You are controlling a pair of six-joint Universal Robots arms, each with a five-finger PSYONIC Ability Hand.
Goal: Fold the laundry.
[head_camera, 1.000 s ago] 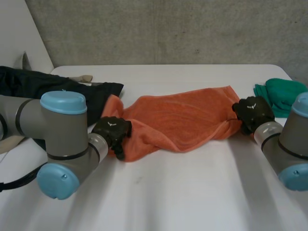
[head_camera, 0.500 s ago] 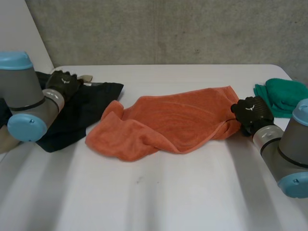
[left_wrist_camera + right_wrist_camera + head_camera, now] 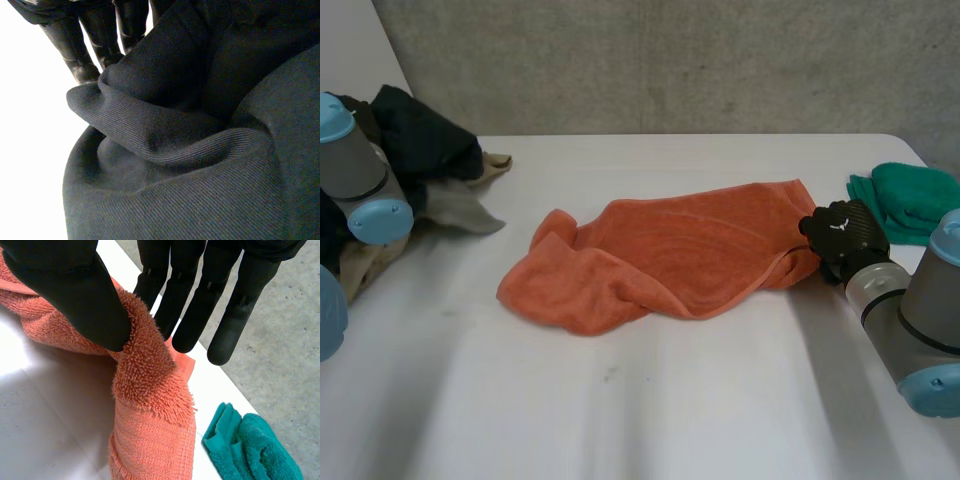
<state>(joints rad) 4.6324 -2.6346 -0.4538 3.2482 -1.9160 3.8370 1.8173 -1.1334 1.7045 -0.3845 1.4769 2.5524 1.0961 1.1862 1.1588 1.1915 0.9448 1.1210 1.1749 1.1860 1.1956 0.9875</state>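
Observation:
A crumpled orange towel (image 3: 660, 255) lies across the middle of the white table (image 3: 670, 410). My right hand (image 3: 842, 235) is at its right end. In the right wrist view the thumb (image 3: 75, 295) and the fingers (image 3: 200, 305) pinch a ridge of the orange towel (image 3: 145, 390). At the far left my left arm (image 3: 360, 180) is raised beside a bunched dark garment (image 3: 425, 140) that hangs up off the table. The left hand's fingers (image 3: 75, 45) press into a fold of that dark garment (image 3: 200, 150), which covers the palm.
A folded green towel (image 3: 910, 200) sits at the right edge, just behind my right hand, and it lies beyond the fingertips (image 3: 250, 450) in the right wrist view. A beige cloth (image 3: 460, 210) lies under the dark garment at the left.
My left hand left the orange towel's left end, swung to the dark garment and has gathered it up off the table. The right hand has kept its pinch.

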